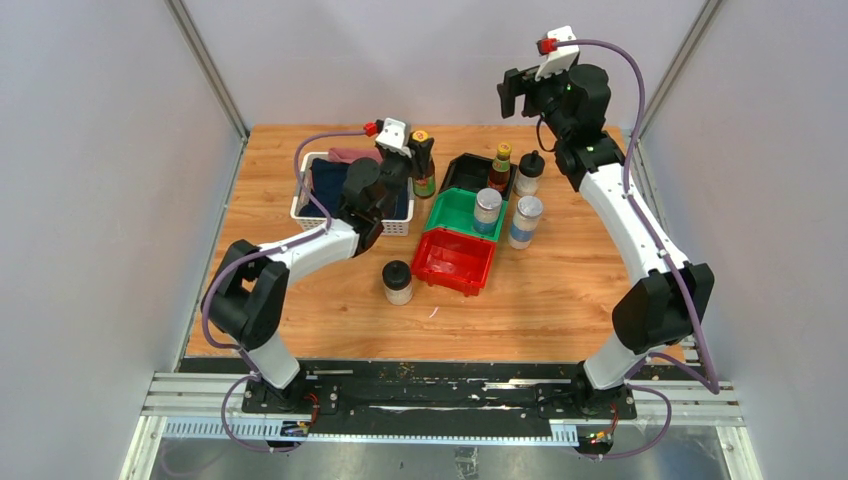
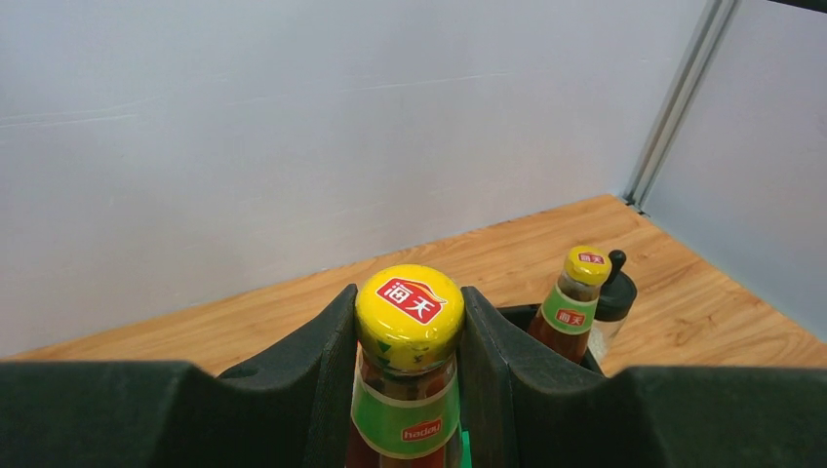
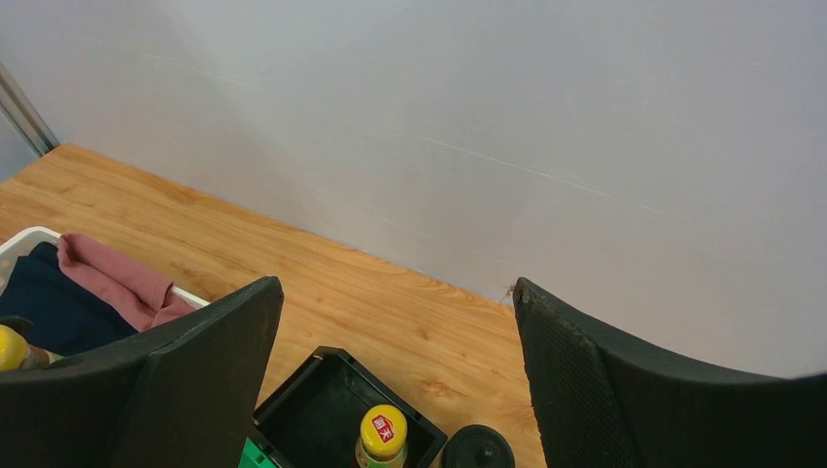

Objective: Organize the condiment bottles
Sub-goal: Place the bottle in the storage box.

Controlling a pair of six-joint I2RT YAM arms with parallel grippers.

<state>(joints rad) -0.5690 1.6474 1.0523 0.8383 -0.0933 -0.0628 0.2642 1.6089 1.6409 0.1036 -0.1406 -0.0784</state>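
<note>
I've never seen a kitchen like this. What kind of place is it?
Probably a robot test booth, not a kitchen: plain grey walls with metal posts box in one wooden table, and the left arm and right arm are bolted to a rail at its edge.

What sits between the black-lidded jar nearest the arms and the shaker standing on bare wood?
The red bin lies between that jar and the shaker. Only the top external view shows this.
</note>
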